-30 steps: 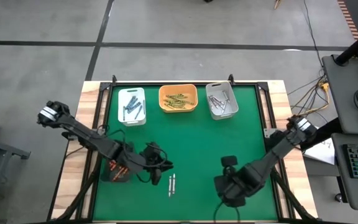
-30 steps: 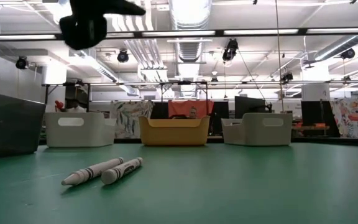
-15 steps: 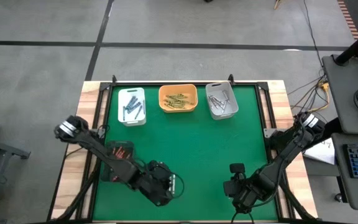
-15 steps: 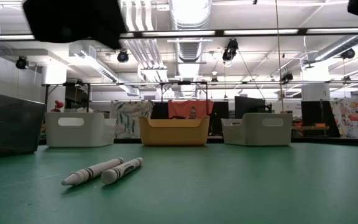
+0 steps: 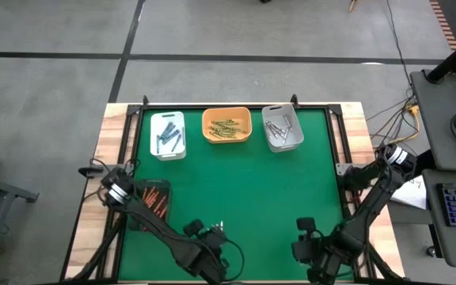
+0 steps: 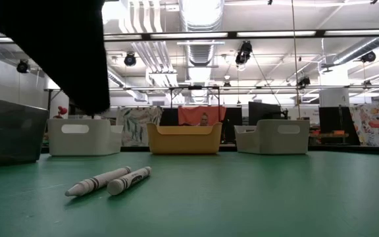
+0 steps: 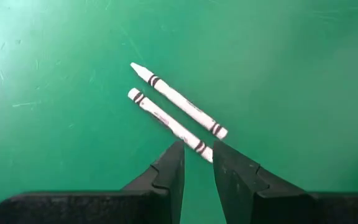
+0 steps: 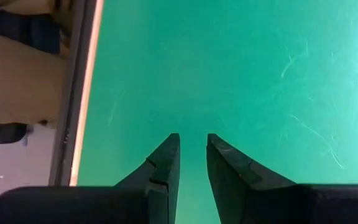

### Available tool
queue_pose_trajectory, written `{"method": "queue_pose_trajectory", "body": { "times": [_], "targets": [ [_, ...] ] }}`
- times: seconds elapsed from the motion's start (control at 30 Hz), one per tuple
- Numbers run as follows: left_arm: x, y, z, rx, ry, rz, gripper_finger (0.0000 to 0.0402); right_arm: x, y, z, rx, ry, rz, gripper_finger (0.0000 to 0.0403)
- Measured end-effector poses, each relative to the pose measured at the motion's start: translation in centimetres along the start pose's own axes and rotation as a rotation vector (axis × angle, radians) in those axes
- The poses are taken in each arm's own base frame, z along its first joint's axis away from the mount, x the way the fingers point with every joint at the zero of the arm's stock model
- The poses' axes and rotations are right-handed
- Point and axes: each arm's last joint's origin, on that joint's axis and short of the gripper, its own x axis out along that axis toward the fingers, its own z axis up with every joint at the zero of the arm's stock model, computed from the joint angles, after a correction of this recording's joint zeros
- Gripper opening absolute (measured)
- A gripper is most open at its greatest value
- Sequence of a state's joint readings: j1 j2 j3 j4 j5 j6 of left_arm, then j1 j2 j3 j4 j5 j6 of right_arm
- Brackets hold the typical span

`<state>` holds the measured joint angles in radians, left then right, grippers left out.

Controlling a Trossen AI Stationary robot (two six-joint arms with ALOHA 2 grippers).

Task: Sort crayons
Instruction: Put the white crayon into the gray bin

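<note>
Both arms have pulled back toward the 6 o'clock edge of the green worktop (image 5: pixel 244 190) compared with a second ago. The left gripper (image 7: pixel 197 163) hangs above the two white crayons (image 7: pixel 178 112), jaws slightly apart with nothing in them; the near end of one crayon sits right at the gap between the tips, the other lies just beside it, parallel. In the high view the pair is around 6 o'clock, mostly hidden by that arm. The right gripper (image 8: pixel 192 157) is over bare green near 5 o'clock, jaws narrowly parted, empty. Sorted crayons fill three bins (image 5: pixel 226 125) at 12 o'clock, red ones in a dark tray (image 5: pixel 150 207) at 9.
</note>
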<state>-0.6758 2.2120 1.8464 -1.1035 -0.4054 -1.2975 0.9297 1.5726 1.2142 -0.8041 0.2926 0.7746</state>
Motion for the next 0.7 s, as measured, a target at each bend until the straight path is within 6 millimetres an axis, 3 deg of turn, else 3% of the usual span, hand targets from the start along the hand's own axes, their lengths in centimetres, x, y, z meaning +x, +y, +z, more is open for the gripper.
{"method": "queue_pose_trajectory", "body": {
  "times": [0.3,0.5,0.7],
  "targets": [
    [1.7,-1.3,0.0,-0.028,-0.093,0.09,0.0066,0.2,0.5,-0.5,-0.015,-0.057,-0.021,0.007],
    [1.7,-0.6,-0.1,-0.118,-0.141,0.149,0.007,1.1,0.2,-1.1,-0.031,-0.063,-0.032,0.0068],
    [2.6,-0.1,-0.8,-0.172,-0.129,0.182,0.0104,2.1,-0.2,-1.9,-0.037,-0.051,-0.042,0.0073]
  ]
}}
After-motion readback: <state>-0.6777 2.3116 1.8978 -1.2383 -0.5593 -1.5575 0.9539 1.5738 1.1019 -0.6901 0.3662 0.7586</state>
